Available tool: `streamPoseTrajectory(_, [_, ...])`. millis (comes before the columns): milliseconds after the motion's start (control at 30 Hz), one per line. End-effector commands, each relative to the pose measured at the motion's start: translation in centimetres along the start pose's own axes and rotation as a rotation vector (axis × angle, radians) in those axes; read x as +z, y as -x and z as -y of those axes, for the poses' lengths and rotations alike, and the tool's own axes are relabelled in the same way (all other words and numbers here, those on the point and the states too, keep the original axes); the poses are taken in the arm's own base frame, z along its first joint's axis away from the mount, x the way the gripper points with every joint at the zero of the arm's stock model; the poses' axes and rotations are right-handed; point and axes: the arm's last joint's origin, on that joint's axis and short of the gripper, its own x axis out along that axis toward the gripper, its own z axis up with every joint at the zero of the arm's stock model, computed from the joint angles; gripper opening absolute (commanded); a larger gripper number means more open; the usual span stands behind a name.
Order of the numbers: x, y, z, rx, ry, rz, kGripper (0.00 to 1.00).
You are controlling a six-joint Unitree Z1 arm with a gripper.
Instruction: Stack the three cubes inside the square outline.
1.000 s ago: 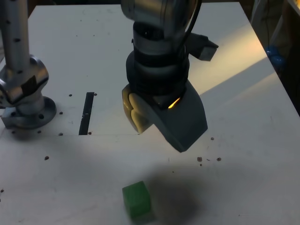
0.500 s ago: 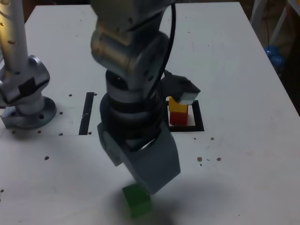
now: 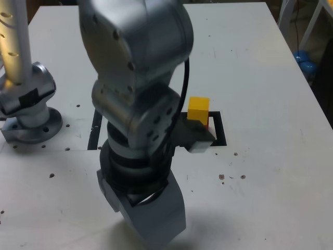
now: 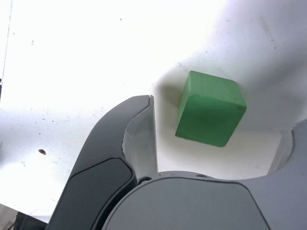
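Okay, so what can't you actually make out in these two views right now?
- Green cube: hidden in the exterior view behind the gripper; only the wrist view shows it.
- Red cube: almost wholly hidden under the yellow cube by the arm's camera mount.
- Square outline: exterior view's left side hidden by the arm.
- One gripper finger: cut off by the wrist view's edge.

Much of the scene sits behind the arm

In the exterior view the arm [image 3: 138, 120] hides the green cube, most of the square outline [image 3: 220, 130] and everything under the yellow cube [image 3: 198, 110]; in the wrist view one of the fingers [image 4: 292, 148] is cut off by the picture's edge.
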Motion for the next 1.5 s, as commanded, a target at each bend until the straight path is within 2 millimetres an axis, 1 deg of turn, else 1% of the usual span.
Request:
streamPoseTrajectory(0, [0.2, -0.3, 0.0, -0.002, 0.002, -0.004, 0.89])
streamPoseTrajectory(100, [0.5, -0.7, 0.0, -0.003, 0.005, -0.009, 0.85])
streamPoseTrajectory(200, [0.8, -1.0, -0.1, -0.003, 0.010, -0.011, 0.78])
streamPoseTrajectory(400, [1.1, -1.4, 0.0, 0.001, 0.032, -0.012, 0.60])
streamPoseTrajectory(567, [1.3, -1.5, 0.3, 0.020, 0.038, -0.014, 0.42])
streamPoseTrajectory(633, [1.4, -1.6, 0.4, 0.025, 0.039, -0.016, 0.37])
streamPoseTrajectory(733, [1.4, -1.7, 0.5, 0.028, 0.041, -0.019, 0.35])
streamPoseTrajectory(1000, [1.3, -1.6, 0.5, 0.032, 0.044, -0.027, 0.35])
streamPoseTrajectory(1100, [1.0, -1.3, 0.4, 0.041, 0.055, -0.038, 0.35])
streamPoseTrajectory(1200, [0.3, -0.4, 0.0, 0.057, 0.083, -0.053, 0.35])
streamPoseTrajectory(1267, [-0.4, 0.4, -0.7, 0.068, 0.118, -0.061, 0.35])
streamPoseTrajectory(1333, [-1.2, 1.4, -1.8, 0.071, 0.169, -0.063, 0.35])
streamPoseTrajectory(1467, [-3.4, 3.4, -5.0, 0.064, 0.298, -0.057, 0.35])
